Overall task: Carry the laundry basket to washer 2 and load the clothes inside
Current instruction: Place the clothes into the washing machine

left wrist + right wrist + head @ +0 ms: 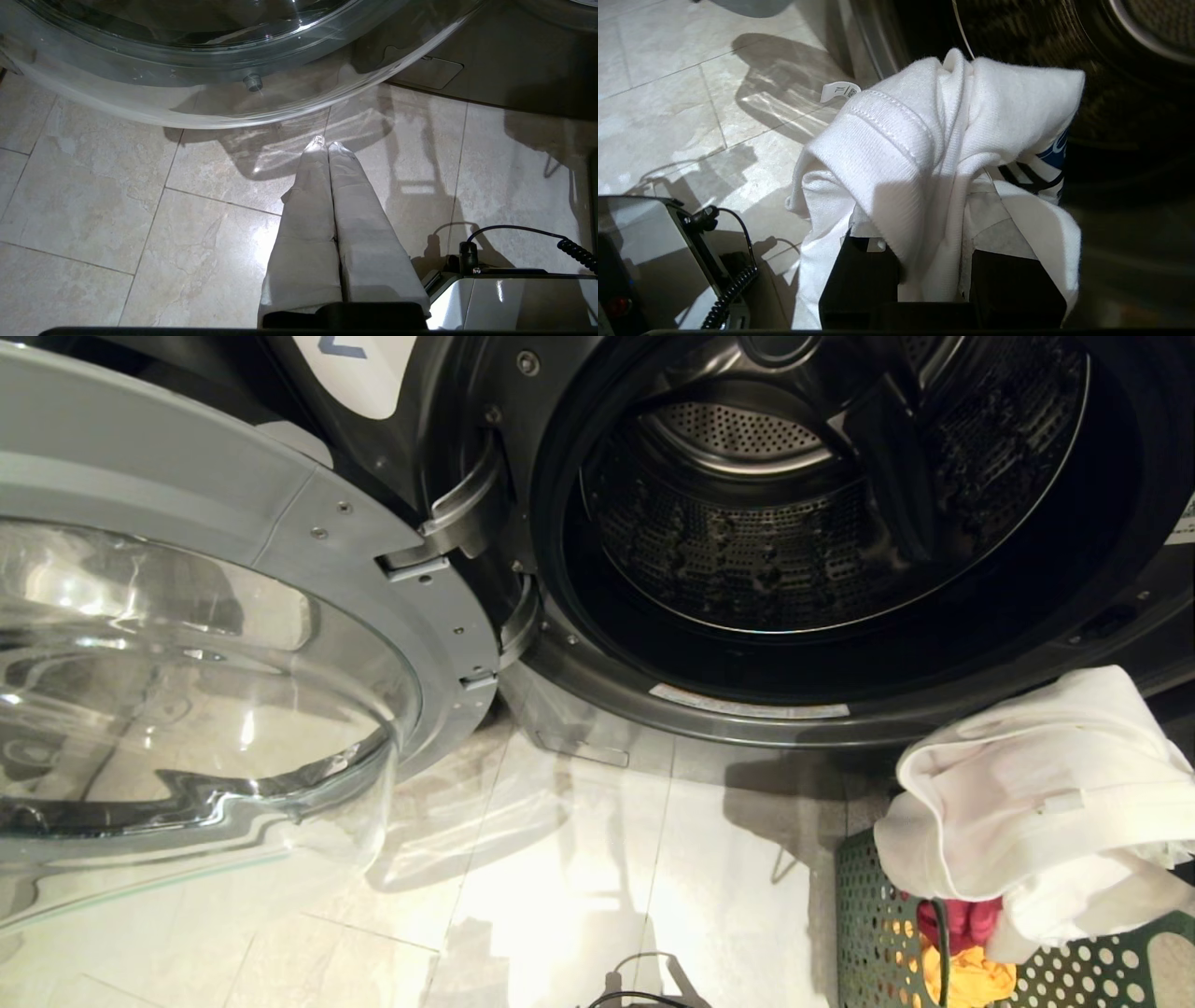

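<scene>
We see the white garment (pixel 924 154) hiding the right gripper (pixel 934 224) fingers; the washer's label (pixel 359 369) numeral is cut off above the drum.

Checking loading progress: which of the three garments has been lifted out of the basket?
The white garment, clamped in the right hand near washer 2. The pink-red one and yellow-orange one lie in the laundry basket.

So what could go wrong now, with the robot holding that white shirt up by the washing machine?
The white shirt hangs loosely over the right gripper, so it might slip off onto the floor before it reaches the drum. A dangling edge could also catch on the rim of the washer. The red and yellow clothes are still in the green basket, so the job isn't done.
</scene>
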Controlling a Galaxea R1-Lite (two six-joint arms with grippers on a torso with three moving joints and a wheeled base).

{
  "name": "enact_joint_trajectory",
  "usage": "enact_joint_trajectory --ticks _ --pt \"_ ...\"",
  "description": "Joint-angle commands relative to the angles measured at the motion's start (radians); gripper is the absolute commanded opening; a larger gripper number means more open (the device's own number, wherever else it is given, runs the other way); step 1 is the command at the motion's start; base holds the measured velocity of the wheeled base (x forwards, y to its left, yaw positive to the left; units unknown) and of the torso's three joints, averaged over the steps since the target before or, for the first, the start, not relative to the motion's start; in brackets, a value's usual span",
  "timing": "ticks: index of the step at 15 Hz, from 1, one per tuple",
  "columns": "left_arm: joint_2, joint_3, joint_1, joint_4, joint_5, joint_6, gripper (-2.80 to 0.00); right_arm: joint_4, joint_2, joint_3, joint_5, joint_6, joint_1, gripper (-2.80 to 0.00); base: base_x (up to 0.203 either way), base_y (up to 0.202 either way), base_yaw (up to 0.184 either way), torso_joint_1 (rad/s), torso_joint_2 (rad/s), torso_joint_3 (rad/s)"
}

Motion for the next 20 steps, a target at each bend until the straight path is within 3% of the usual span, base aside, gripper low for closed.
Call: enact_joint_trajectory --ticks 1,12,16,20 --pt "0.001 0.000 0.000 0.001 0.001 0.000 -2.80 -0.004 0.061 -0.039 0.007 -0.038 0.113 -2.80 0.000 0.000 0.000 0.000 0.00 0.000" --pt "0.001 0.000 -0.001 -0.001 0.001 0.000 -2.80 0.000 0.263 -0.305 0.006 -0.032 0.200 -2.80 0.000 0.000 0.000 0.000 0.00 0.000" --pt "0.001 0.000 0.000 -0.001 0.001 0.000 -2.80 -0.040 0.378 -0.397 -0.066 -0.034 0.258 -2.80 0.000 0.000 0.000 0.000 0.00 0.000" --pt "0.001 0.000 0.000 -0.001 0.000 0.000 -2.80 -0.140 0.462 -0.397 -0.150 -0.097 0.397 -2.80 0.000 0.000 0.000 0.000 0.00 0.000"
